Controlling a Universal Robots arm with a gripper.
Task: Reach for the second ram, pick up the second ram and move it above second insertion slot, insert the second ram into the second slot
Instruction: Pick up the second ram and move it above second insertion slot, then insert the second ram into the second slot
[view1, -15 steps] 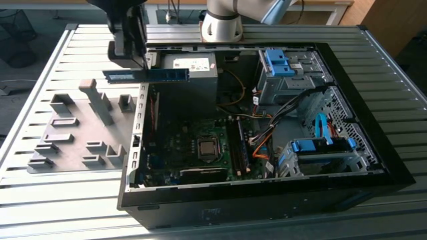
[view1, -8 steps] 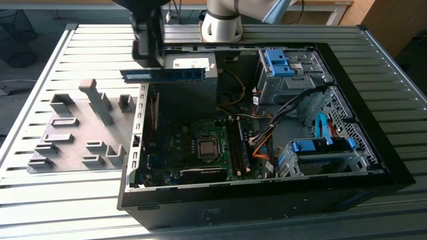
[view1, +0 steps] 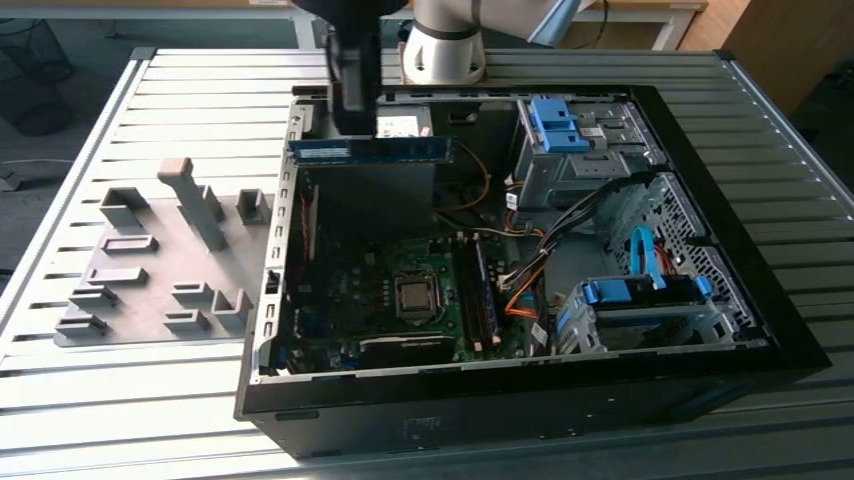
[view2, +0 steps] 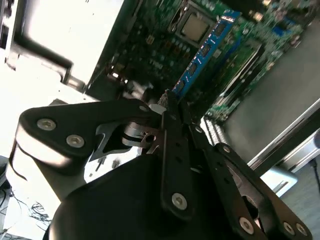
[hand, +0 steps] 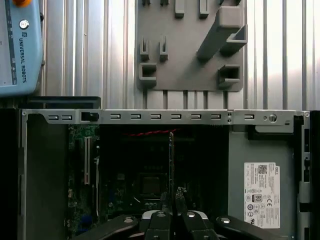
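1. The second ram (view1: 371, 150) is gripped near its middle by the gripper (view1: 354, 135), whose fingers are closed narrowly onto it; reaching and pick-up are judged done.
2. The stick is held level, well above the motherboard (view1: 360, 290) and apart from it.
3. No slot is yet entered; lowering and insertion are judged left.

Lettering on light blue pendant (hand: 20, 47); printed case sticker (hand: 261, 195)
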